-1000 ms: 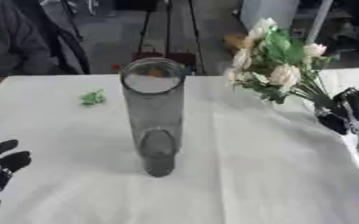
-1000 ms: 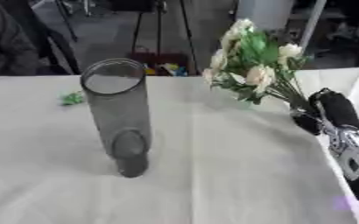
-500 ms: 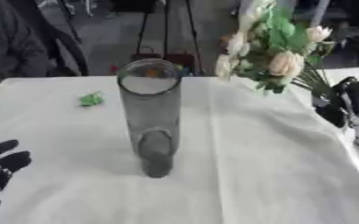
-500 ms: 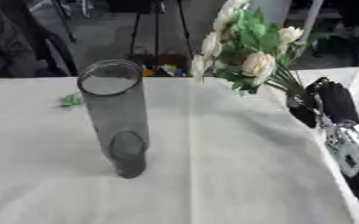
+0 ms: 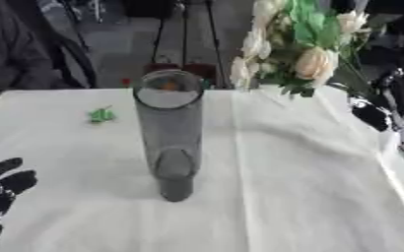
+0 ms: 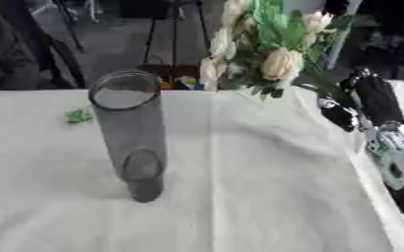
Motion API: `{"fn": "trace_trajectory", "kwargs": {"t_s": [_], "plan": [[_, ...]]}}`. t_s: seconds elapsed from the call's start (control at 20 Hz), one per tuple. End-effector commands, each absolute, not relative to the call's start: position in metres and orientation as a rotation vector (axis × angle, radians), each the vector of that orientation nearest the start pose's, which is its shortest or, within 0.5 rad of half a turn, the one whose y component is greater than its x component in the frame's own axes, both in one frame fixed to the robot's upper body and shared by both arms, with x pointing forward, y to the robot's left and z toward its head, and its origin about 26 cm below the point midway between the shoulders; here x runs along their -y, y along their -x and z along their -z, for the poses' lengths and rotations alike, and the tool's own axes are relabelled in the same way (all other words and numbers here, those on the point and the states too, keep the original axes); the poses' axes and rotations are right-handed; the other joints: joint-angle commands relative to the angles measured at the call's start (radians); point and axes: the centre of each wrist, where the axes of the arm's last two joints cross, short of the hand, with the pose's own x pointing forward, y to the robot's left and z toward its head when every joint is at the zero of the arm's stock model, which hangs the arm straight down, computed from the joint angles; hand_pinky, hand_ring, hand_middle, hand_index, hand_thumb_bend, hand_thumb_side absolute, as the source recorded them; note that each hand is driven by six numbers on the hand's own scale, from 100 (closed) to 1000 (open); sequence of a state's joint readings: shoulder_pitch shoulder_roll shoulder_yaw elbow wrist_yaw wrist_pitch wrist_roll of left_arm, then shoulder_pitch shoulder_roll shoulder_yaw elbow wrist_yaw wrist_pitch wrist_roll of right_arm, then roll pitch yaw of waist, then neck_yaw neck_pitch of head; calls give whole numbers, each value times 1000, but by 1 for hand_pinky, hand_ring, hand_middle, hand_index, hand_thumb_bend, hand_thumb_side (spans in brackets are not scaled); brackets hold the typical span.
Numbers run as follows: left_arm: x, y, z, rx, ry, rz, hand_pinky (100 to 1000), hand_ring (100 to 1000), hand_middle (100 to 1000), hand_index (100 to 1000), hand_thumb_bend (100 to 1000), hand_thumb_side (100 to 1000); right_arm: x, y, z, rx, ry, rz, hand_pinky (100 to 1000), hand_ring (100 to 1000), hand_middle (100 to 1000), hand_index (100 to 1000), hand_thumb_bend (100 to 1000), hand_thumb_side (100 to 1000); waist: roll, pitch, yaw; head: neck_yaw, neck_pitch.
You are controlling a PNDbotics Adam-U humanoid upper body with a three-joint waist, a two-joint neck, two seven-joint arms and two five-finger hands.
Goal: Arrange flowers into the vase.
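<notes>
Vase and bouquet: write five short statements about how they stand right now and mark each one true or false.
1. The vase stands upright on the white tablecloth. True.
2. The bouquet already sits inside the vase. False: it is held in the air, up and to the right of the vase, whose mouth is empty.
3. The right robot hand is curled round the bouquet's stems. True.
4. The left robot hand grips the vase. False: it rests open near the lower left corner, apart from the vase.
5. A small green scrap lies on the cloth to the left of the vase. True.
</notes>
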State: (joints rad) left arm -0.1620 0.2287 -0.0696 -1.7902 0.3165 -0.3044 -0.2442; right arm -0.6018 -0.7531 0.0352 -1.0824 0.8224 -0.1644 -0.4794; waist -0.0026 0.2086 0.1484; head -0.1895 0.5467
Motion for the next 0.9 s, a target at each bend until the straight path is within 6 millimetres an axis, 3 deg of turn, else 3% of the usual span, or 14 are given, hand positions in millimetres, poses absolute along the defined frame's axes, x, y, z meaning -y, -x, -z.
{"fn": "trace_trajectory", "kwargs": {"t_s": [0.05,0.25,0.4,0.65,0.9], "plan": [[-255,-306,-102,2213,376,324,851,798,816,842,856,627,436,-398,-216,1829,1711,-883,100,100,100,148,100,779,-10,-25,-4,4,-14],[-256,-305,-101,2209,367,322,851,798,816,842,847,631,423,-399,-240,1925,1722,-912,100,100,100,149,100,783,-18,-35,-10,7,-16],[-256,-305,-101,2209,365,322,851,798,816,842,847,631,419,-398,-247,1945,1720,-917,100,100,100,149,100,783,-20,-36,-11,8,-17],[-257,-305,-100,2202,366,326,850,799,816,842,843,636,397,-401,-279,2077,1721,-908,100,100,100,149,100,790,-26,-52,-5,1,-24],[-257,-305,-99,2199,367,329,850,799,816,842,843,637,385,-402,-295,2125,1719,-909,100,100,100,149,100,792,-30,-60,3,-4,-28]]}}
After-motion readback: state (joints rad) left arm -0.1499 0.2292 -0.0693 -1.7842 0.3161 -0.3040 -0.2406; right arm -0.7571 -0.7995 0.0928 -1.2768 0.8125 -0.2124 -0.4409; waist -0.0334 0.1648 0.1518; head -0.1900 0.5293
